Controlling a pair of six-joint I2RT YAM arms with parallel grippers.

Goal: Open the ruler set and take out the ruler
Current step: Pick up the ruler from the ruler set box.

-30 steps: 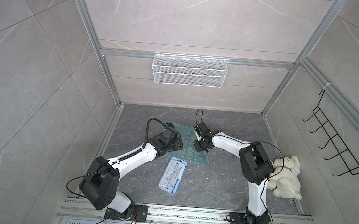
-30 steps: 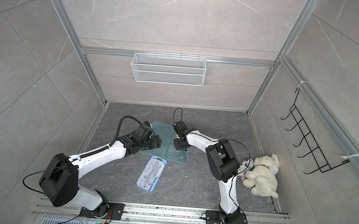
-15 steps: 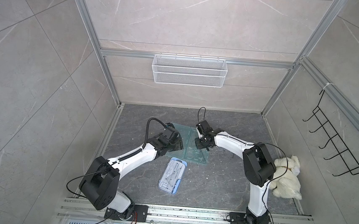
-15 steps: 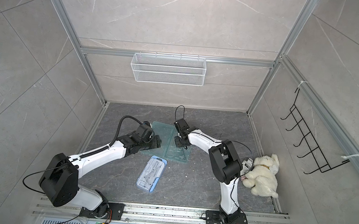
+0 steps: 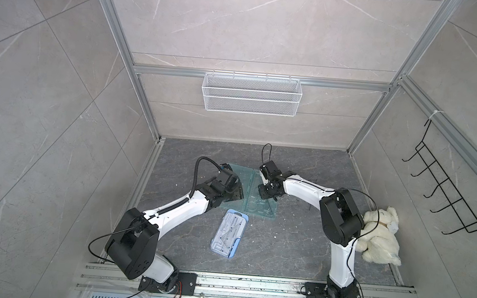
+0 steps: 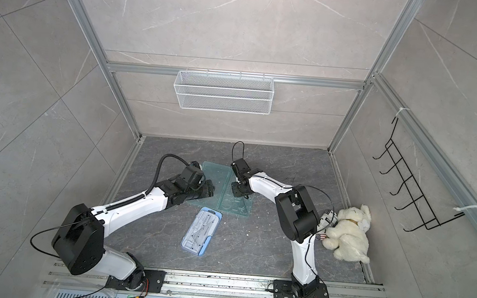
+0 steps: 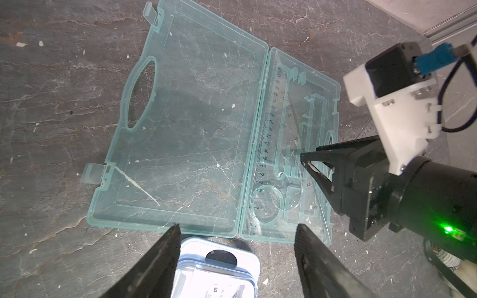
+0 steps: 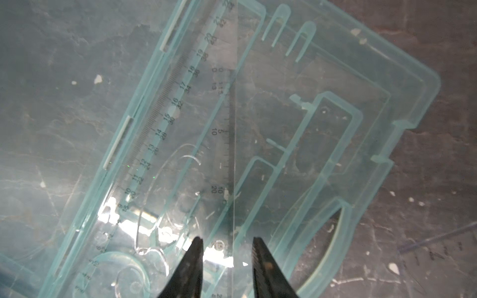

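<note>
The ruler set is a clear teal case lying wide open on the floor, its lid flat beside its tray. A straight ruler lies along the tray's hinge side, and a clear triangle ruler lies over the middle. My right gripper hangs low over the tray, open a little, its fingers on either side of the triangle's marked edge without gripping it. My left gripper is wide open and empty above the case's near edge.
A blue-rimmed clear case lies shut just in front of the ruler set, under my left gripper. A white plush toy sits by the right wall. A wire basket and a hook rack hang on the walls.
The right gripper's jaws have parted slightly and its wrist has shifted a little toward the back over the tray. The left arm has not moved.
</note>
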